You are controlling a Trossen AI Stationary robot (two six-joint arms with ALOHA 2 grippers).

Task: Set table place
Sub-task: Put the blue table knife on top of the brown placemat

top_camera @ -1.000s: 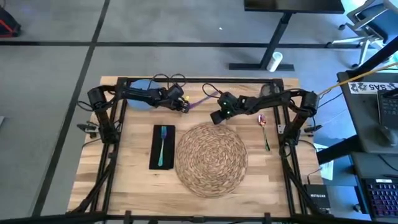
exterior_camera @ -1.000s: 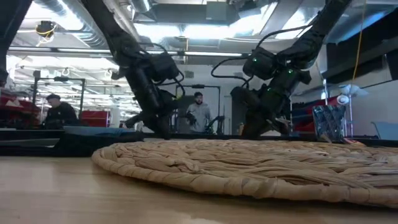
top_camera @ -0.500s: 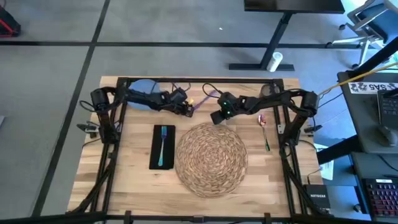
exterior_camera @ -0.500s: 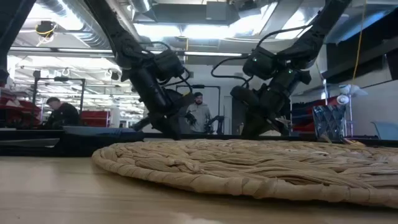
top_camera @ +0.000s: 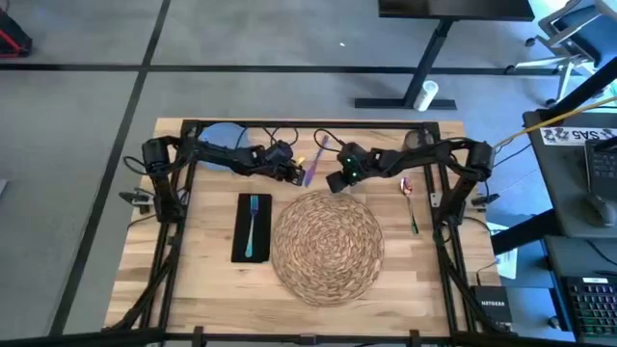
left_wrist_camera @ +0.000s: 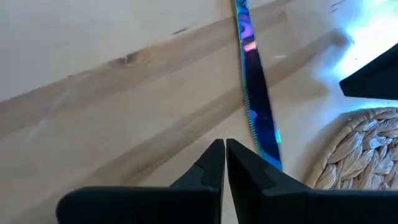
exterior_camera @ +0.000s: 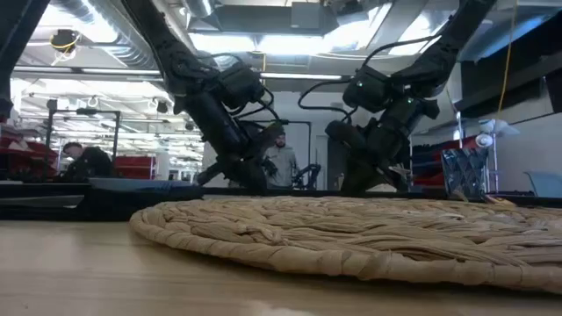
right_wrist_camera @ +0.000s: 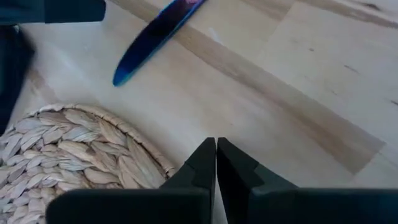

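Left gripper (top_camera: 295, 173) is seen low over the table (top_camera: 207, 280), far side, just beside the iridescent knife (top_camera: 311, 160), which lies on bare wood betw. the two grippers. In the left wrist view the fingers (left_wrist_camera: 211, 163) are pressed together, nothing held; knife blade (left_wrist_camera: 255, 106) runs just past the tips, touching nothing but wood. Right gripper (top_camera: 335, 180) is parked at the placemat's far rim; its fingers (right_wrist_camera: 205, 158) are likewise closed w/ nothing betw. them, knife tip (right_wrist_camera: 158, 38) lying a little way ahead.

Place so far: woven placemat (top_camera: 327, 247) centred on the near half of the table, no plate on it yet. Black napkin (top_camera: 251, 227) is laid just left of the mat, teal fork (top_camera: 252, 226) on top. Pale blue plate (top_camera: 220, 152) is parked at the far left corner, partly covered by the left arm. Spoon (top_camera: 410, 200) w/ green handle lies right of the mat, apart from it. Cup not made out for certain.

Step in hand, as judged: the knife is being gone after by the left arm, or nudged — can't be told which. Next move would call for the fingers to be opened, set astride the flat handle and closed low to the wood; a thin flat piece, so slip or skid is the risk. The plate is yet to be brought to the mat.
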